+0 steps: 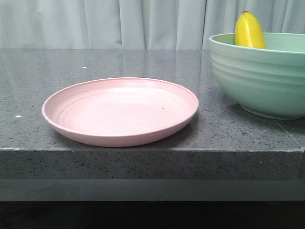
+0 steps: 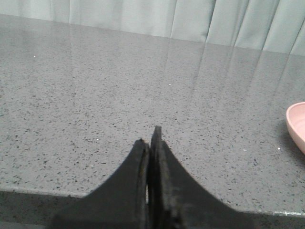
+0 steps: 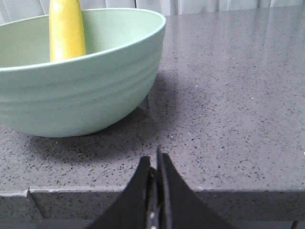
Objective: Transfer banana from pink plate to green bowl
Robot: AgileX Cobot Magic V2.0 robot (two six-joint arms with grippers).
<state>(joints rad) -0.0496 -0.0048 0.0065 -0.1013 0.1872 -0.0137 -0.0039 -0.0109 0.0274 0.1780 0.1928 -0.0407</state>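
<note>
The yellow banana (image 1: 249,31) stands leaning inside the pale mint-green bowl (image 1: 262,81) at the right of the table, its upper end above the rim. It also shows in the right wrist view (image 3: 67,29) inside the bowl (image 3: 81,95). The pink plate (image 1: 120,110) lies empty near the table's front edge; its rim shows in the left wrist view (image 2: 296,125). My left gripper (image 2: 150,138) is shut and empty, low over the front edge, left of the plate. My right gripper (image 3: 155,160) is shut and empty at the front edge, near the bowl. Neither gripper shows in the front view.
The dark grey speckled stone table (image 1: 143,62) runs back to a pale curtain (image 1: 119,24). Its front edge (image 1: 152,150) drops off just ahead of the plate and bowl.
</note>
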